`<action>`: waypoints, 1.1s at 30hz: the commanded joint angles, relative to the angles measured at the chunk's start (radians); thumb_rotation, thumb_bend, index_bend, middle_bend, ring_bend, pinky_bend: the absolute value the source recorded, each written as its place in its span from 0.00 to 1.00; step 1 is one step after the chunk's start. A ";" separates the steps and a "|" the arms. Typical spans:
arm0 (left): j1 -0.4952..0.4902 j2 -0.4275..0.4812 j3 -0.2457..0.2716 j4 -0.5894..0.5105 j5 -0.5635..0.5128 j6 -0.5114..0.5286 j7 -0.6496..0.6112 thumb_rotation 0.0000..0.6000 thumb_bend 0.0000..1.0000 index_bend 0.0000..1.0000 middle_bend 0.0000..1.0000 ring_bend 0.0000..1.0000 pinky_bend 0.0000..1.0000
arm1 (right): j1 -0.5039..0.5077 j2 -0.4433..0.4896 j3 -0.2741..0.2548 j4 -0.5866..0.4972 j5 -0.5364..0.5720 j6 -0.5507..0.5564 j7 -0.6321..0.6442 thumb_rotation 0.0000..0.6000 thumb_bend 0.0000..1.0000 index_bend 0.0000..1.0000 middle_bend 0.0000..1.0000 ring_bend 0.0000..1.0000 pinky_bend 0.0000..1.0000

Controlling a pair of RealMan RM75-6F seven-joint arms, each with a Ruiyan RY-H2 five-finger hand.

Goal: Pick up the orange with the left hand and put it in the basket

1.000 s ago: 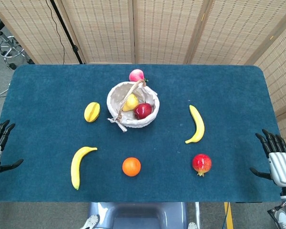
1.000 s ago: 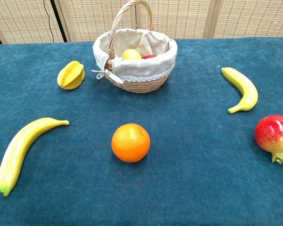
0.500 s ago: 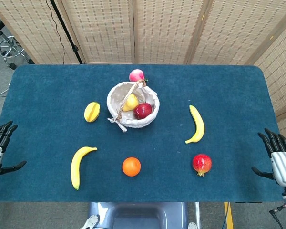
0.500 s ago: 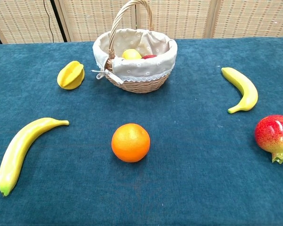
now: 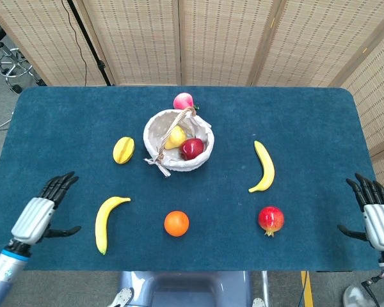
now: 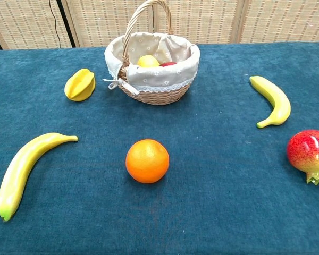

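Note:
The orange [image 5: 176,223] lies on the blue tablecloth near the front edge, in the middle; the chest view shows the orange [image 6: 147,160] alone and untouched. The wicker basket [image 5: 155,130] with a cloth lining stands behind it, holding a red fruit and a yellow fruit; its rim [image 6: 149,87] and handle show in the chest view. My left hand [image 5: 43,211] hovers over the table's front left, open, fingers spread, well left of the orange. My right hand [image 5: 375,216] is open at the right edge. Neither hand shows in the chest view.
A banana [image 5: 106,221] lies between my left hand and the orange. A yellow starfruit [image 5: 123,150] sits left of the basket, a pink fruit [image 5: 183,101] behind it. Another banana [image 5: 264,167] and a pomegranate [image 5: 271,219] lie to the right.
My left hand has moved in from the table's left edge toward the banana, staying open. The right hand has barely moved. The fruit has not shifted.

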 commanded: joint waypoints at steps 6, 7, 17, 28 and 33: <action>-0.117 -0.127 -0.011 -0.055 -0.067 -0.193 0.021 1.00 0.00 0.00 0.00 0.00 0.00 | -0.005 0.002 -0.001 0.009 0.006 -0.001 0.011 1.00 0.00 0.08 0.00 0.00 0.00; -0.130 -0.142 -0.015 -0.053 -0.080 -0.216 0.027 1.00 0.00 0.00 0.00 0.00 0.00 | -0.006 0.001 -0.002 0.011 0.006 -0.001 0.011 1.00 0.00 0.08 0.00 0.00 0.00; -0.276 -0.330 -0.081 0.031 -0.219 -0.411 0.111 1.00 0.00 0.00 0.00 0.00 0.00 | -0.011 -0.007 -0.007 0.026 0.003 0.001 0.022 1.00 0.00 0.08 0.00 0.00 0.00; -0.379 -0.451 -0.150 0.095 -0.300 -0.458 0.214 1.00 0.00 0.00 0.00 0.00 0.03 | -0.017 -0.012 -0.008 0.048 0.007 -0.001 0.039 1.00 0.00 0.08 0.00 0.00 0.00; -0.424 -0.505 -0.166 0.105 -0.360 -0.500 0.230 1.00 0.00 0.00 0.00 0.00 0.05 | -0.018 -0.012 -0.005 0.058 0.014 -0.003 0.047 1.00 0.00 0.08 0.00 0.00 0.00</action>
